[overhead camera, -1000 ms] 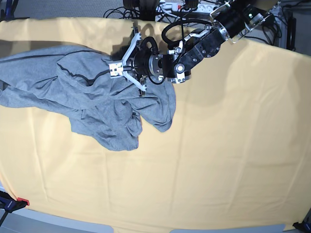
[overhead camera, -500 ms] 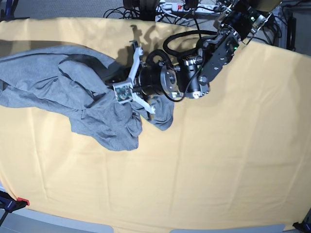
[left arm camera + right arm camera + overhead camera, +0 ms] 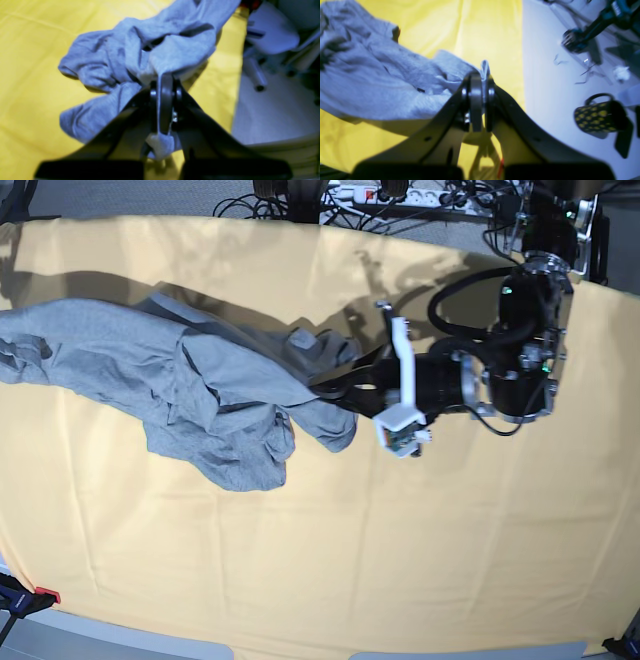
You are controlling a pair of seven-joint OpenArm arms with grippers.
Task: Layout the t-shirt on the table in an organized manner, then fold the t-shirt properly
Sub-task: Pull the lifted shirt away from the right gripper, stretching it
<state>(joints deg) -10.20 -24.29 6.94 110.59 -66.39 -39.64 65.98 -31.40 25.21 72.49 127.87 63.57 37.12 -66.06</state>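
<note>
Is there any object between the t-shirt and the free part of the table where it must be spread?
Nothing visible. The t-shirt hangs bunched from both closed jaws, and the table beside it shows only bare cloth.

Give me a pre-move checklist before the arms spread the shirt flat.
1. Left gripper shut on the heather-grey cotton t-shirt: ok.
2. Right gripper shut on a fold of shirt fabric: ok.
3. Shirt laid flat: not ok, bunched in wrinkled folds.
4. Printed lettering side facing up: cannot tell.
5. Bare pale yellow-orange table cloth beside the shirt for spreading: ok.
</note>
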